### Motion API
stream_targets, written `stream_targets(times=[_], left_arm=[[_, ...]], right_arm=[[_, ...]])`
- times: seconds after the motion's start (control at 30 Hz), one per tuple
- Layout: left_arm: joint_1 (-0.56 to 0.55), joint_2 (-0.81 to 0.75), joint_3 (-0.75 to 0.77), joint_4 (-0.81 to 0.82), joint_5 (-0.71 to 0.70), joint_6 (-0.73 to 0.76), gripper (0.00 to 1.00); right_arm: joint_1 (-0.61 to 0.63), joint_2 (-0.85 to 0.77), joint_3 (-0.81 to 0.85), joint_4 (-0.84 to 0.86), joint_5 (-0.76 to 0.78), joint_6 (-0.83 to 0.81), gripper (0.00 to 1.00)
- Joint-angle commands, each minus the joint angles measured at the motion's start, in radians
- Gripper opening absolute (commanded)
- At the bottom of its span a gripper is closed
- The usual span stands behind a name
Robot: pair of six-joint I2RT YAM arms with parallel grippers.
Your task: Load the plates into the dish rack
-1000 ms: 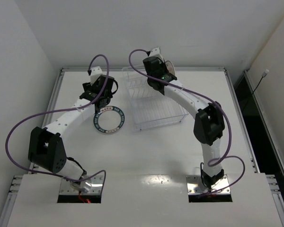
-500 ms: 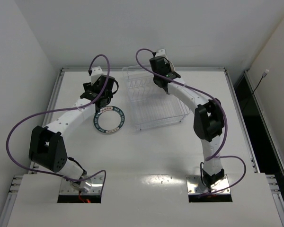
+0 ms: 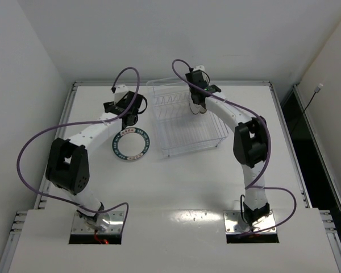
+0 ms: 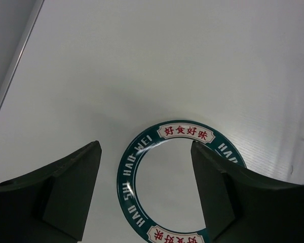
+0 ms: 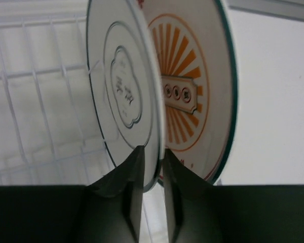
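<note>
1 plate flat on the table (image 3: 216, 187), 2 upright in the dish rack (image 3: 193, 142)
Left gripper (image 4: 146, 152) hangs wide open and empty above the teal-rimmed plate (image 4: 125, 177), left of the rack — right gripper (image 5: 151, 157) pinches the grey glass plate (image 5: 124, 91) by its rim, orange sunburst plate (image 5: 192, 91) just behind.

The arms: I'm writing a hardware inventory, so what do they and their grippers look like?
The left arm and right arm have white tubular links and bulky black joint housings, each with a looping purple cable. The left gripper and right gripper have dark, flat fingers.
</note>
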Motion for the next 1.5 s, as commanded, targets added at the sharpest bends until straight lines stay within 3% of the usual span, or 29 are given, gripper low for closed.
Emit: stream_targets(times=[0.0,0.1,0.3,0.6,0.97,1.37,1.47], left_arm=[[0.025,0.047,0.072,-0.068,-0.026,-0.052,0.7],[0.036,0.076,0.092,-0.122,-0.046,-0.101,0.75],[0.073,0.065,0.074,-0.135,-0.066,-0.164,0.83],[0.304,0.191,0.075,-0.145,0.298,-0.174,0.83],[0.335,0.283,0.075,-0.114,0.554,-0.092,0.77],[0.335,0.196,0.021,-0.06,0.585,-0.063,0.77],[0.335,0.177,0.021,-0.06,0.512,-0.063,0.78]], right_arm=[[0.008,-0.017,0.039,-0.048,-0.081,0.045,0.2],[0.008,-0.086,0.039,-0.077,-0.081,0.045,0.4],[0.052,-0.3,-0.039,-0.086,-0.107,0.064,0.52],[0.103,-0.543,-0.115,-0.105,-0.138,0.064,0.54],[0.103,-0.655,-0.157,-0.134,-0.147,0.091,0.55],[0.103,-0.718,-0.191,-0.143,-0.174,0.12,0.57],[0.103,-0.729,-0.2,-0.152,-0.174,0.12,0.57]])
